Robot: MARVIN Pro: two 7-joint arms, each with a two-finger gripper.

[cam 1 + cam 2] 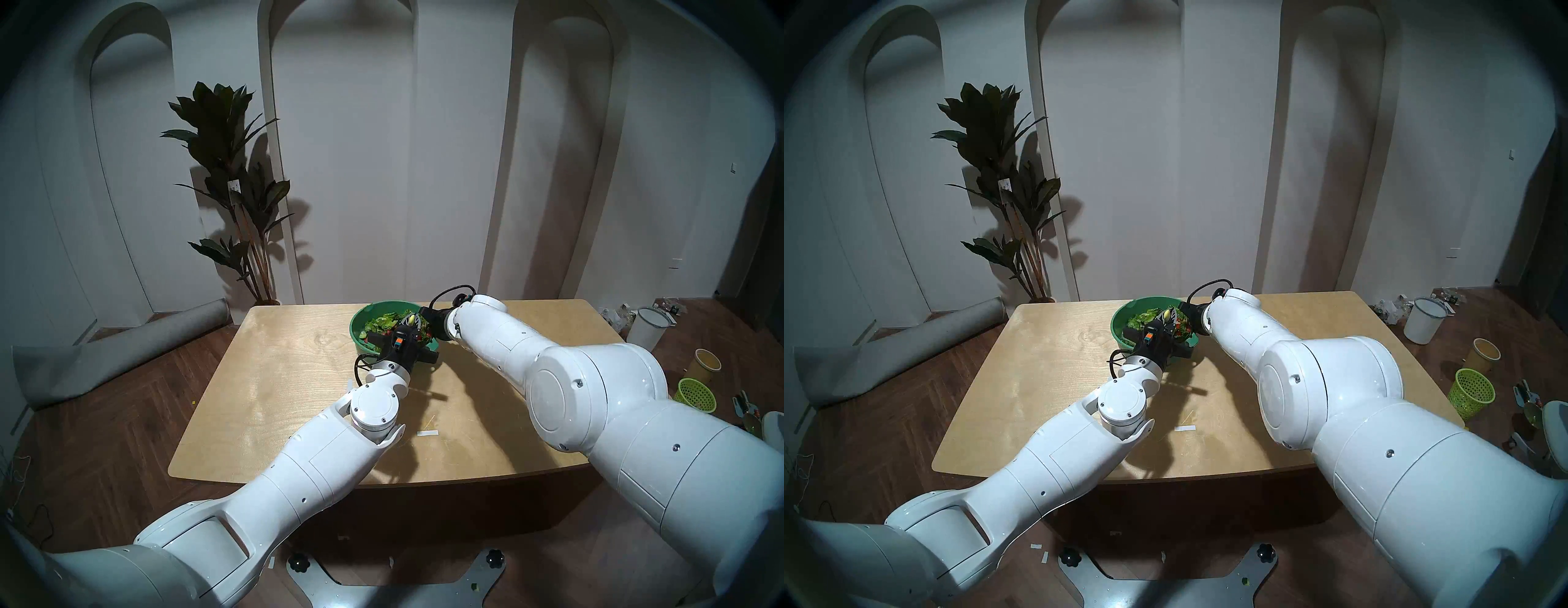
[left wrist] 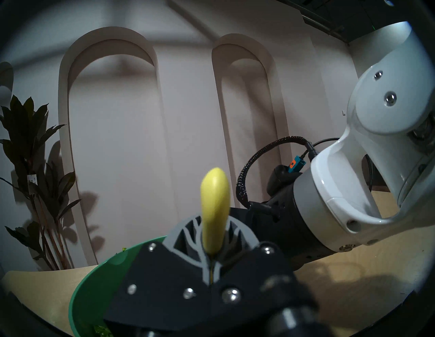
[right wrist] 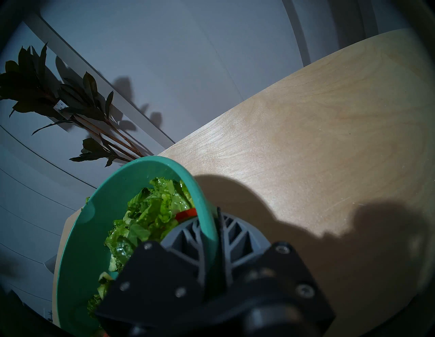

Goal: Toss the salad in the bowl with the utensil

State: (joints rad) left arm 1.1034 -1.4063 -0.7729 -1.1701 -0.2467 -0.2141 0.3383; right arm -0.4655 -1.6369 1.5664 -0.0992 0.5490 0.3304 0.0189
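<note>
The teal-green bowl (image 1: 370, 312) (image 1: 1128, 309) stands at the far middle of the table, with the salad (image 1: 379, 324) (image 3: 150, 211) of green leaves and red bits inside it. My left gripper (image 1: 408, 327) (image 2: 213, 244) hangs over the bowl's near side, shut on the yellow-green utensil (image 2: 214, 207) (image 1: 410, 318). The utensil's rounded end pokes up above the fingers and its lower part is hidden. My right gripper (image 3: 213, 235) (image 1: 426, 325) is shut on the bowl's right rim (image 3: 202, 202), one finger inside and one outside.
The wooden table (image 1: 297, 382) carries a white tape strip (image 1: 426, 433) near its front. On the floor at the right are a lime mesh basket (image 1: 695, 395), a yellow cup (image 1: 706, 363) and a white bucket (image 1: 647, 329). A potted plant (image 1: 229, 170) and a rolled mat (image 1: 119, 352) are at the left.
</note>
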